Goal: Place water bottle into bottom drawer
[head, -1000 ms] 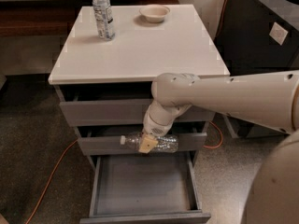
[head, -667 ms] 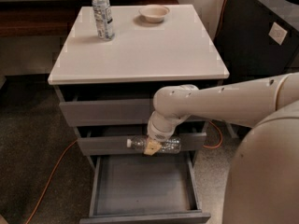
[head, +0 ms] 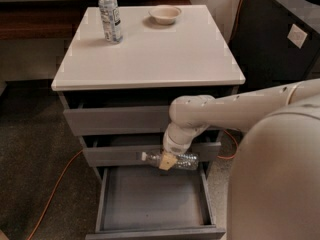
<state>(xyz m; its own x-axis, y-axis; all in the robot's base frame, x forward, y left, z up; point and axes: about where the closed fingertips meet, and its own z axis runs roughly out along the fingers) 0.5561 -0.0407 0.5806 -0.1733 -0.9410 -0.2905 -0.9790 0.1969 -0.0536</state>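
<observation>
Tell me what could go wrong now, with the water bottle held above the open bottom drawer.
1. The water bottle lies sideways in the gripper, very near the middle drawer front. Going down, its cap end could catch on that front.
2. It hangs over the back part of the bottom drawer, not low inside it. If the fingers let go here, the bottle may bounce or roll.
</observation>
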